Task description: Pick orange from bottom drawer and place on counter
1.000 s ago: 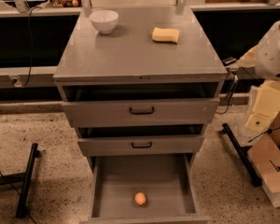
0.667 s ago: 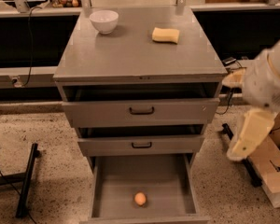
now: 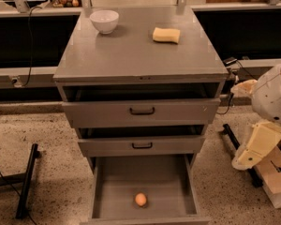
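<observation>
A small round orange ball (image 3: pixel 140 199) lies on the plain grey floor of the pulled-out bottom drawer (image 3: pixel 117 177) of a grey metal three-drawer cabinet, near the drawer's front edge and roughly midway between its side walls, touching nothing else. Above it, the top drawer (image 3: pixel 98 114) and the middle drawer (image 3: pixel 107 146), each with a black handle, show dark gaps along their upper edges. On the flat grey counter (image 3: pixel 140 60) that forms the cabinet's top, a white round bowl (image 3: pixel 104 21) stands at the rear left and a yellow rectangular sponge (image 3: pixel 166 35) lies at the rear right, the two well apart. To the right of the cabinet, the robot's rounded white arm (image 3: pixel 274 95) enters from the picture's edge, and the cream-coloured gripper (image 3: pixel 254 150) hangs below it over the speckled floor (image 3: pixel 47 158), level with the lower drawers and well apart from the ball; it is open. A light cardboard box (image 3: pixel 278 189) sits on the floor just beside it, and a black metal bar (image 3: pixel 27 182) lies at the left.
</observation>
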Controlling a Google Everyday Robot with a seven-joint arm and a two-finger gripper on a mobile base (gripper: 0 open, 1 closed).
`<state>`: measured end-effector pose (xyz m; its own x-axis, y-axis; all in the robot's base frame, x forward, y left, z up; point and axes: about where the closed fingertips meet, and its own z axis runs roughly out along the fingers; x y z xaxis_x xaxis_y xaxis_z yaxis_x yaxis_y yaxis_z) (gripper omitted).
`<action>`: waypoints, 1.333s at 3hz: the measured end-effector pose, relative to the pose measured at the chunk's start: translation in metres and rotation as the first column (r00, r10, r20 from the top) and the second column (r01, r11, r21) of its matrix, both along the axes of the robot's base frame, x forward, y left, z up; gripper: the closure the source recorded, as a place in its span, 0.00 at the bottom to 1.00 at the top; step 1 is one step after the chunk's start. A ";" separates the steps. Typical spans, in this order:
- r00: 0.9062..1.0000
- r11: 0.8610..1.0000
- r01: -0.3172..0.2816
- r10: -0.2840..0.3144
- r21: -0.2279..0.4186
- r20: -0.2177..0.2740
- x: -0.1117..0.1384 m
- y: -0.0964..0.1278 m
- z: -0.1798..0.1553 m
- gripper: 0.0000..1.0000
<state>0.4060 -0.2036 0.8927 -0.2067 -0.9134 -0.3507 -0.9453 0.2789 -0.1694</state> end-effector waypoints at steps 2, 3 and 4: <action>1.000 0.991 0.024 -0.025 0.130 0.011 0.007 0.016 -0.081 0.00; 0.998 0.990 0.053 -0.055 0.128 0.007 -0.001 0.017 -0.113 0.00; 0.998 0.990 0.053 -0.054 0.127 0.007 0.000 0.017 -0.113 0.00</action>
